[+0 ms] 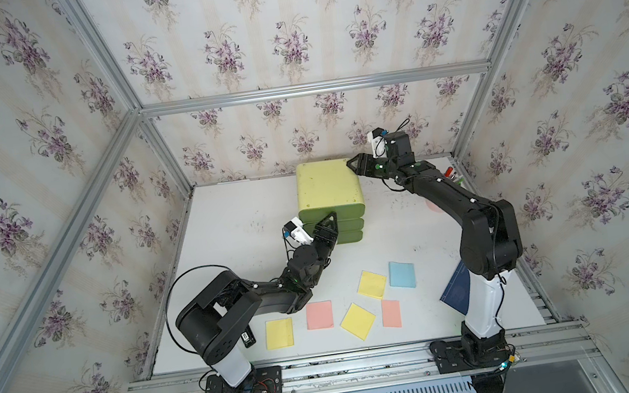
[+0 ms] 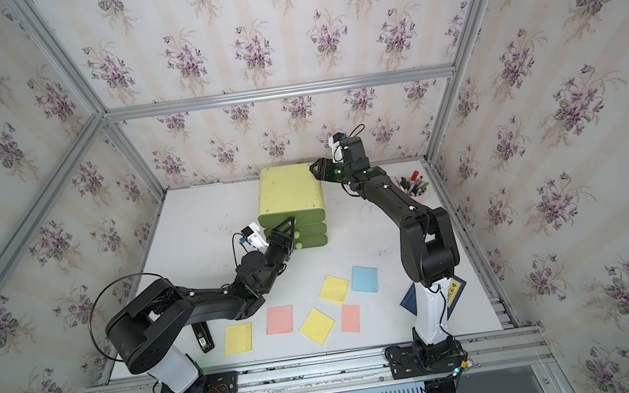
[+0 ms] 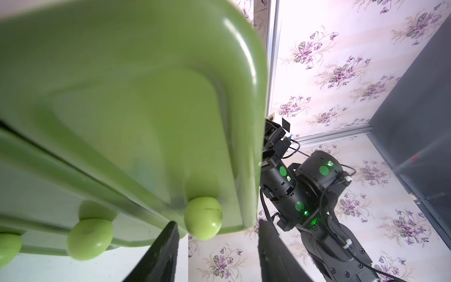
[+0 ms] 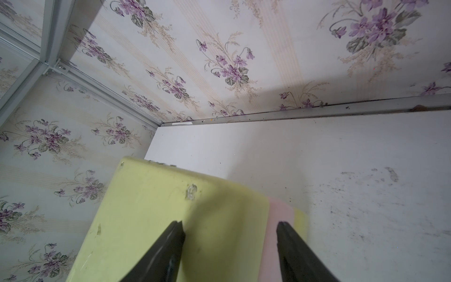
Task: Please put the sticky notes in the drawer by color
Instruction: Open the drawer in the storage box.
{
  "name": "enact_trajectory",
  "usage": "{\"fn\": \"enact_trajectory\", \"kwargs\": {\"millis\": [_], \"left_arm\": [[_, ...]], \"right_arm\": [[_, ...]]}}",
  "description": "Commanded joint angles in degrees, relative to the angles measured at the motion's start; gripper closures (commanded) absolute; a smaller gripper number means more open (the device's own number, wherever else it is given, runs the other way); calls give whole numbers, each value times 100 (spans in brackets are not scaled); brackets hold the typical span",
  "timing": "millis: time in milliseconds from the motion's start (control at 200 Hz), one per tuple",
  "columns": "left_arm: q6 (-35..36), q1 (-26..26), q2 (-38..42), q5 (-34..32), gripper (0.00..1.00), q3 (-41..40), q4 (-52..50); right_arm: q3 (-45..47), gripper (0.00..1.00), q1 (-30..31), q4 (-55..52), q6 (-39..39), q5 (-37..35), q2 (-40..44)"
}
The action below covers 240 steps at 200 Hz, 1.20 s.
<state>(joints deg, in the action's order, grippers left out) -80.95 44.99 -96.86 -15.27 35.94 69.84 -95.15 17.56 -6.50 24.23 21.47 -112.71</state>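
Showing a yellow label [image 2: 454, 288] too small to read, the dark blue booklet [image 2: 410, 300] lies near the right edge of the bench [image 2: 194, 228]. The left gripper [image 3: 217, 222] is spread, with the top knob [image 3: 202, 217] of the drawer [image 1: 328, 187] at its tips, not pinched. The right gripper [image 4: 230, 223] is spread over the drawer's rear top corner. Six sticky notes [image 1: 372, 285] lie on the bench in front.

Jaws apart, the right claw [image 4: 230, 227] hangs over the drawer [image 4: 146, 207], a pink strip [image 4: 280, 214] along its edge.
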Motion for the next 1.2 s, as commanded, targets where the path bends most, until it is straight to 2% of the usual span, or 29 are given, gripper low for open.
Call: {"fn": "enact_trajectory", "kwargs": {"millis": [0, 180, 410, 480, 650, 759, 989, 1194], "left_arm": [[-41, -25, -146, 28, 49, 141, -115], [-67, -53, -468, 18, 53, 134, 426], [51, -130, -370, -133, 57, 10, 283], [73, -165, -323, -74, 68, 18, 200], [89, -184, -225, 31, 70, 94, -76], [89, -214, -279, 172, 81, 132, -65], [38, -189, -188, 612, 86, 8, -32], [-176, -122, 267, 888, 86, -366, -52]], "right_arm": [[14, 36, 10, -563, -103, -72, -78], [39, 36, 10, -536, -94, -38, -69], [75, 36, 10, -532, -105, -37, -65], [93, 35, 10, -519, -94, -36, -51], [129, 35, 10, -491, -105, -67, -40], [123, 35, 10, -483, -90, -56, -50], [75, 36, 8, -503, -8, -62, -60], [-37, 35, 10, -640, -25, -181, -137]]}}
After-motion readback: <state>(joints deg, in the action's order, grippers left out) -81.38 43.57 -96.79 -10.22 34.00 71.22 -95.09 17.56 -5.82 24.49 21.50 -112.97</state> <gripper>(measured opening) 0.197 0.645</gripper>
